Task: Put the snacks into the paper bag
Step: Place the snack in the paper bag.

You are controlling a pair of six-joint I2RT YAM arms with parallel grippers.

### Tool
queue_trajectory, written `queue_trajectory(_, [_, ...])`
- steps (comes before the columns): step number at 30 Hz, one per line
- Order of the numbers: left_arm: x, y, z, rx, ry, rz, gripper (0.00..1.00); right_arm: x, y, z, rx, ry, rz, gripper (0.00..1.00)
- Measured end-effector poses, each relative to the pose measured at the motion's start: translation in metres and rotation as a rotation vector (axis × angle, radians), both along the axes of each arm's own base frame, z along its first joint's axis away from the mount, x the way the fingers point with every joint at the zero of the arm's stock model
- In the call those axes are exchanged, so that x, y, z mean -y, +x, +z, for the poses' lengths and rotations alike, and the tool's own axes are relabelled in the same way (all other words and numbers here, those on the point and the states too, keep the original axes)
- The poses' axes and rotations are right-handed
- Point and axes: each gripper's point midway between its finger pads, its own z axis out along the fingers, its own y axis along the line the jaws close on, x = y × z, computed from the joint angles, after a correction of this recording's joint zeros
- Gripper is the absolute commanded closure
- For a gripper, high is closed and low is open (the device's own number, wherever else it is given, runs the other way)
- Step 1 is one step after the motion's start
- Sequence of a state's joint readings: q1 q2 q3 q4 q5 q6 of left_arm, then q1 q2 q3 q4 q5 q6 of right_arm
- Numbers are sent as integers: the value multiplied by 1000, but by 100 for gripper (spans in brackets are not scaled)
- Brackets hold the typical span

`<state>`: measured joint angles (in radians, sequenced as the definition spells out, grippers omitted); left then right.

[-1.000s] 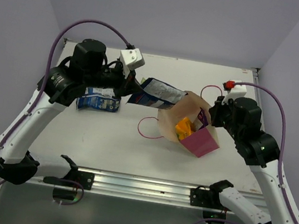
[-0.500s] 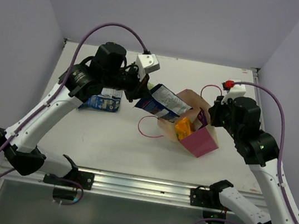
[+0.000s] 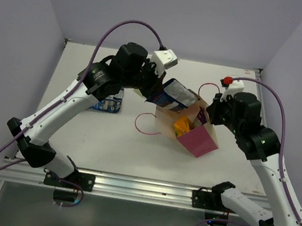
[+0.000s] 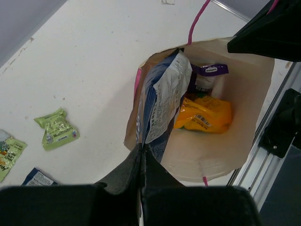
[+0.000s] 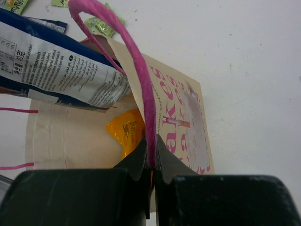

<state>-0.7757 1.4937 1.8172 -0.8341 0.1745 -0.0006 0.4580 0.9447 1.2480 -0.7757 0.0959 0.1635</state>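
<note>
Left wrist view: the blue packet (image 4: 162, 103) stands on edge with its far end inside the mouth of the bag (image 4: 240, 80), next to the orange packet (image 4: 204, 115) and purple packet (image 4: 209, 70).
Left jaws: pinched tight on the blue packet's near edge. Gripping it by the tail probably lets the rest slide in.
Right jaws: closed on the pink handle (image 5: 136, 70), likely to keep the mouth open and tipped toward the left arm.
Bag position: tilted on the bench (image 3: 108, 135), centre-right.
Not yet bagged: second blue packet (image 3: 109, 104) and green packets (image 4: 57, 135), lying on the bench.
Writing: the bag front has pink letters, only "ak" and "es" legible. The blue packet's fine print is too small to read. The orange packet shows dark lettering.
</note>
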Motion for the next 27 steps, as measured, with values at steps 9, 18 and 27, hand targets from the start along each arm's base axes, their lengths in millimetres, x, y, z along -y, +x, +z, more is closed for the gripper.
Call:
queue_trajectory(9, [14, 17, 1, 30, 28, 78, 100, -1, 0, -6, -41, -1, -12, 100])
queue_trajectory(18, [21, 35, -6, 61, 94, 134, 100, 10, 2, -9, -46, 2, -93, 100])
queue_trajectory(27, [31, 52, 7, 155, 129, 103, 100, 22, -2, -11, -36, 12, -168, 100])
